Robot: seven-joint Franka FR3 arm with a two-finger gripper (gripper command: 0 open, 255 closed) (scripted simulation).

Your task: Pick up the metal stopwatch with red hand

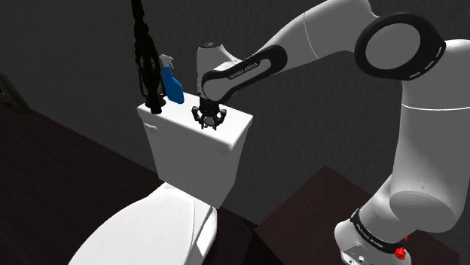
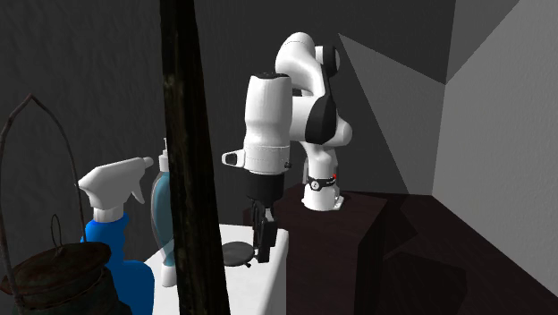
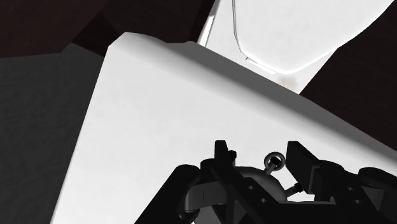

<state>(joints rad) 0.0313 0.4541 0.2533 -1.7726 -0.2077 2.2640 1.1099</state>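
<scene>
The gripper [image 1: 209,120] is down on the white lid [image 1: 177,124] of a toilet tank, set over the stopwatch [image 3: 256,181]; whether it is clamped on the stopwatch or only loose about it I cannot tell. The stopwatch lies flat on the lid right at the gripper's [image 3: 261,156] tip, grey and rounded, with its small ring [image 3: 275,159] at one side; in the second exterior view it shows as a dark disc [image 2: 237,255] touching the lid just beside the gripper [image 2: 264,243]. A blue spray bottle [image 1: 172,84] stands near the gripper, farther along the lid; beyond that bottle stands a tall black thing [image 1: 143,53]. The toilet seat [image 1: 143,226] lies below the gripper, in front of the tank.
</scene>
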